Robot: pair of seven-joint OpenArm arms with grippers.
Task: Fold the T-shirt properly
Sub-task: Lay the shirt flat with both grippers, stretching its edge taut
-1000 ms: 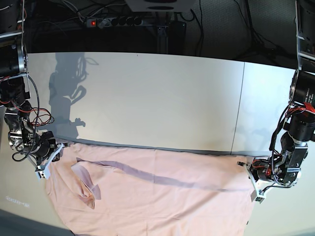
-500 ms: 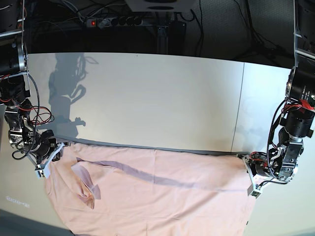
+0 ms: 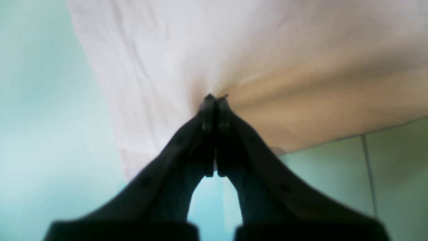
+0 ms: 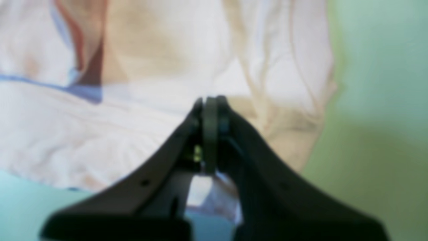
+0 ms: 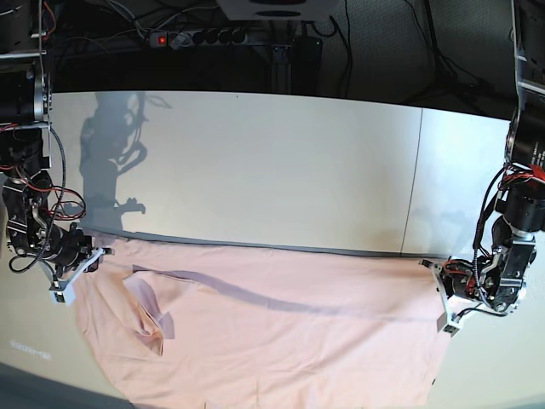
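White table [image 5: 255, 162] fills most of base view. T-shirt [image 5: 281, 332], pale pink, plain side up, lies spread on table's near half, long axis running across between the arms; folded sleeve w/ creases at base-view left, so prob. neck end that side, blurry tho. Left gripper [image 5: 443, 307] pinched closed on shirt edge; right gripper [image 5: 72, 273] likewise clamped on the opposite edge.
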